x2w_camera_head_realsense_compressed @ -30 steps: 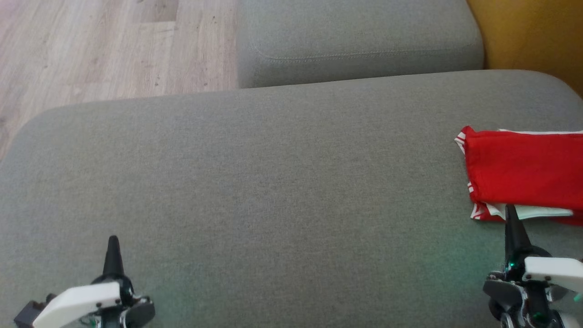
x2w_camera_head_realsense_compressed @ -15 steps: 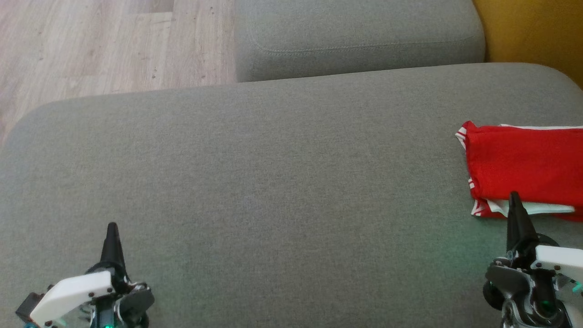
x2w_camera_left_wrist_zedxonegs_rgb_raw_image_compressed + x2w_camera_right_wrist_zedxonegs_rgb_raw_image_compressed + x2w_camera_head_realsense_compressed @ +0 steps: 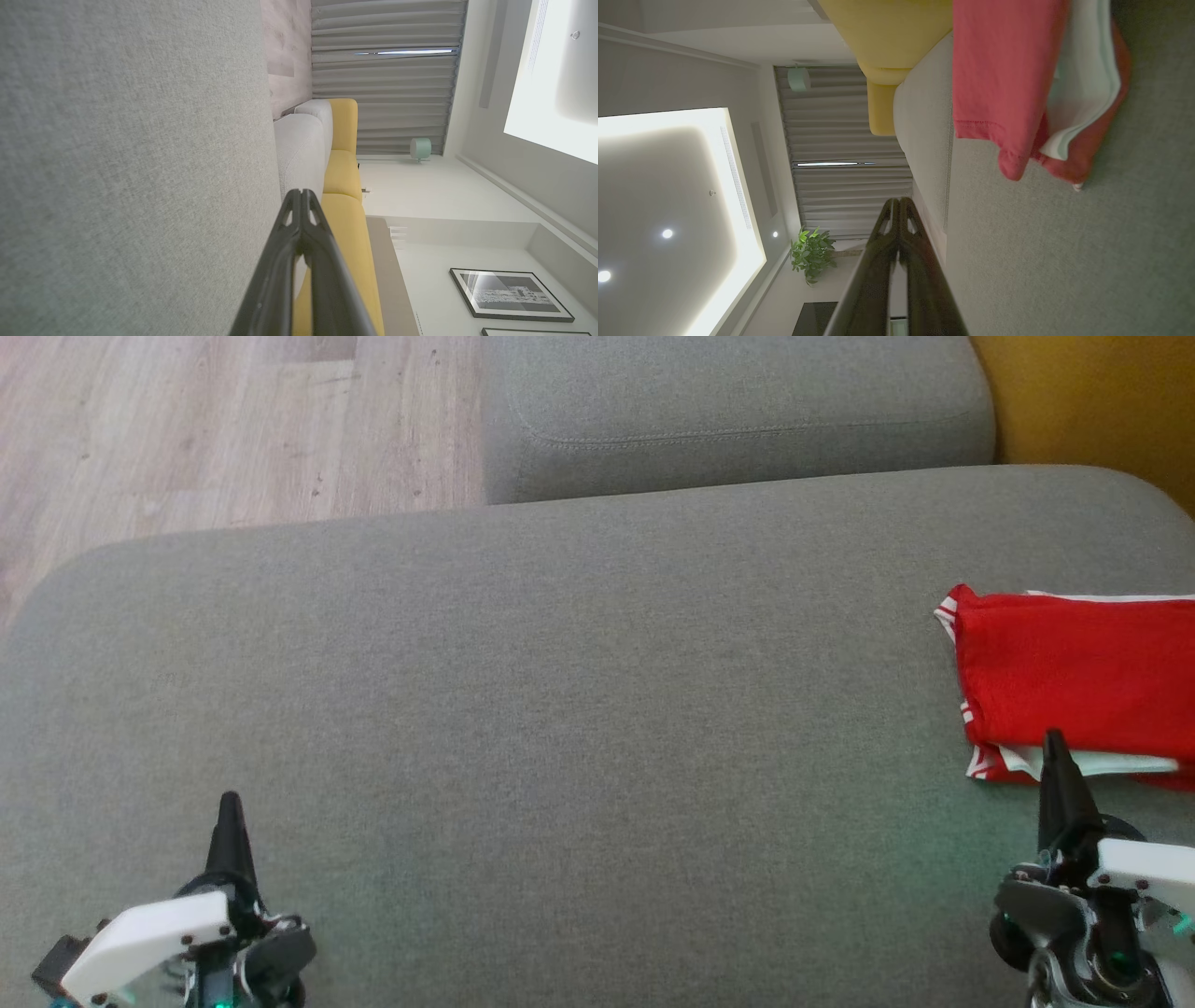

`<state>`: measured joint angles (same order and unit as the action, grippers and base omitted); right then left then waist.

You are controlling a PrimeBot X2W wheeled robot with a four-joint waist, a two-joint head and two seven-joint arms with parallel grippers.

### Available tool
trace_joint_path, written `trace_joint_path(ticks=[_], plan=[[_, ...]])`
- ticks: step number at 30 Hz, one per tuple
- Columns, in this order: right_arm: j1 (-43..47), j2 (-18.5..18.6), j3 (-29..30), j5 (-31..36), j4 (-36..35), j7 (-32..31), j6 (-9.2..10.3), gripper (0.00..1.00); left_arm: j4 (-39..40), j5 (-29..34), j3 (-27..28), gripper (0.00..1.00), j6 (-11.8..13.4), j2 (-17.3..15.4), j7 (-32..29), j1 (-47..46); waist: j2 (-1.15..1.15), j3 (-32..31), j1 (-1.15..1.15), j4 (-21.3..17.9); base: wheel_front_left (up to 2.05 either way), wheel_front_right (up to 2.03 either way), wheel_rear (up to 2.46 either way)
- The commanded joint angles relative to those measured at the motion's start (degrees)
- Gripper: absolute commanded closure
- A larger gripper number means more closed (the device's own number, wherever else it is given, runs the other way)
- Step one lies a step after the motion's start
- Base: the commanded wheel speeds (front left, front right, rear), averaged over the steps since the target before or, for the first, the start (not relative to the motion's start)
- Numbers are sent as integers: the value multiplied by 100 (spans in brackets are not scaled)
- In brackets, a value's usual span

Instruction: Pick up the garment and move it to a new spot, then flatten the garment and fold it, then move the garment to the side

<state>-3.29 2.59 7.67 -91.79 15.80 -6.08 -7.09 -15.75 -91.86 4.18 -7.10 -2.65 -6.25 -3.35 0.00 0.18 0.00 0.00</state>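
Observation:
The garment (image 3: 1074, 681) is a red piece with white trim, folded into a flat block at the right edge of the grey sofa cushion (image 3: 560, 709); part of it runs out of the head view. In the right wrist view the garment (image 3: 1008, 79) lies ahead and to the right of my fingers. My right gripper (image 3: 1055, 739) is shut and empty, its tip showing just over the garment's near edge in the head view; the same gripper (image 3: 899, 201) shows its fingers pressed together. My left gripper (image 3: 230, 800) is shut and empty at the lower left, its fingertips (image 3: 301, 193) closed.
A second grey cushion (image 3: 738, 420) lies beyond the big one. Wooden floor (image 3: 215, 429) shows at the upper left. A yellow sofa part (image 3: 1092, 401) stands at the upper right. The cushion between the two grippers is bare fabric.
Over the first half second the head view shifted slightly and both grippers came to sit a little higher in it. Since then nothing has moved. The garment lies as before.

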Motion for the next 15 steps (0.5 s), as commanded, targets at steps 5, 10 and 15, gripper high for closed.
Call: trace_joint_path(ticks=[5,10,15], plan=[[-289,35,-118,-39,-178,-39,-40,100,169,-29,235,100,-38,-22,-25,-285,0,0,0,0,0,0,0],[-289,35,-117,-39,-178,-39,-40,100,169,-30,235,100,-38,-22,-25,-285,0,0,0,0,0,0,0],[-290,34,-116,-38,-178,-40,-40,100,169,-30,235,100,-38,-22,-25,-285,0,0,0,0,0,0,0]])
